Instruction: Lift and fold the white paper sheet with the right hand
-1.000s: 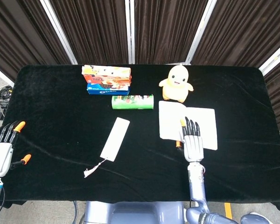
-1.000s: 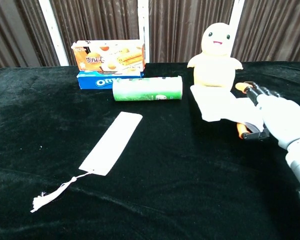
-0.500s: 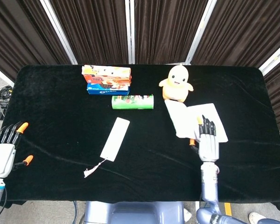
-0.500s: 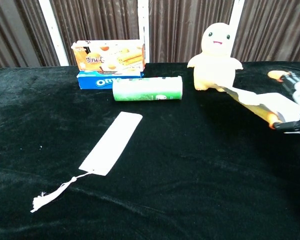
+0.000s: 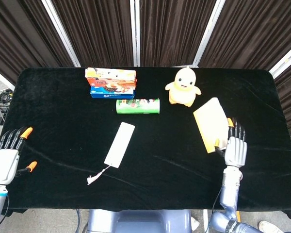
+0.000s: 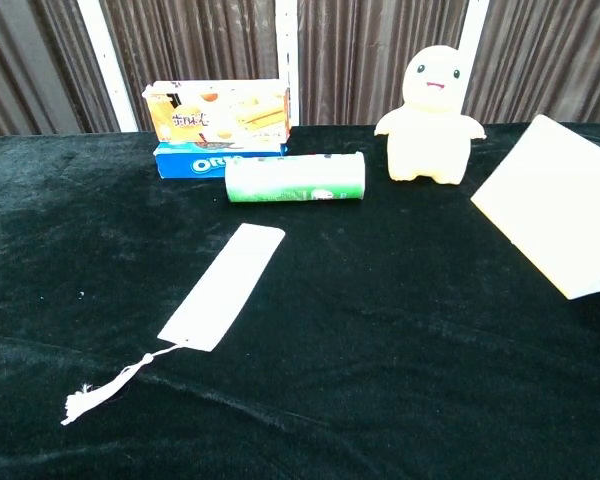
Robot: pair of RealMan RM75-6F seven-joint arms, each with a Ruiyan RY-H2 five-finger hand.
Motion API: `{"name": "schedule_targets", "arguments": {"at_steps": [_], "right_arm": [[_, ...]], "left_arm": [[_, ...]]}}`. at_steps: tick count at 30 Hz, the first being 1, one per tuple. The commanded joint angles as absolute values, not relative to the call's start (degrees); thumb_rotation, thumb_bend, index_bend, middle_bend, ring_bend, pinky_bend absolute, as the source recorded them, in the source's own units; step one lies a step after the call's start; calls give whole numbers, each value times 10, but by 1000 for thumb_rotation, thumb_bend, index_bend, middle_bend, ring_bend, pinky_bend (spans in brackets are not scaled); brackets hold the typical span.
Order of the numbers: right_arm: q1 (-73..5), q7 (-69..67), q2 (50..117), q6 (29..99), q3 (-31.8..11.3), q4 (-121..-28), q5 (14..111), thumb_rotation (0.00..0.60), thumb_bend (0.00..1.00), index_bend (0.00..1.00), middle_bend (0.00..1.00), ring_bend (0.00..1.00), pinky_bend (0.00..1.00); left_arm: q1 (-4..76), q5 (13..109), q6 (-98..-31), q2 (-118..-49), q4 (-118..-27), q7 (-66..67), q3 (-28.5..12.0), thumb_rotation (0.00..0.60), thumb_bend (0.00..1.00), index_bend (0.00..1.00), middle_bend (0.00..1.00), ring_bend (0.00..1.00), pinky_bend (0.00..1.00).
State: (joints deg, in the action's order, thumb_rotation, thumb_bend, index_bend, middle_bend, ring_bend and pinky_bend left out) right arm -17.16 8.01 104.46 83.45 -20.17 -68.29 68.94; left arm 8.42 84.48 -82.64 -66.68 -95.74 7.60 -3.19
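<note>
The white paper sheet [image 5: 211,124] is lifted off the black table [image 5: 63,121] at the right and stands tilted, its underside looking pale yellow. My right hand [image 5: 235,147] is at its lower right edge and pinches it between thumb and fingers. In the chest view the paper sheet [image 6: 558,218] fills the right edge, tilted up, and the hand is almost wholly out of frame. My left hand [image 5: 6,159] hovers off the table's front left corner, fingers apart and holding nothing.
A yellow duck plush [image 5: 183,86] sits just up and left of the paper. A green tube [image 5: 137,106] lies left of it, with stacked biscuit boxes [image 5: 111,82] behind. A white bookmark strip with a tassel [image 5: 119,144] lies mid-table.
My right hand has moved right with the paper, which went from lying flat on the table to raised and tilted on edge. The left hand has barely moved.
</note>
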Motion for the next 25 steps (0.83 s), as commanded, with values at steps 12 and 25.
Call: {"name": "schedule_targets", "arguments": {"at_steps": [12,25], "right_arm": [[-126,45,888,811,-148,-780,737,600,226,0,0,0,0],[-71,48,717,847,-56,-832,852,600,184,0,0,0,0]], "left_arm": [[97,849,-813,-677,-943,89,-33,600,214,0,0,0,0],[93,857,-820,-693,-924,114,-22,600,191,0,0,0,0]]}}
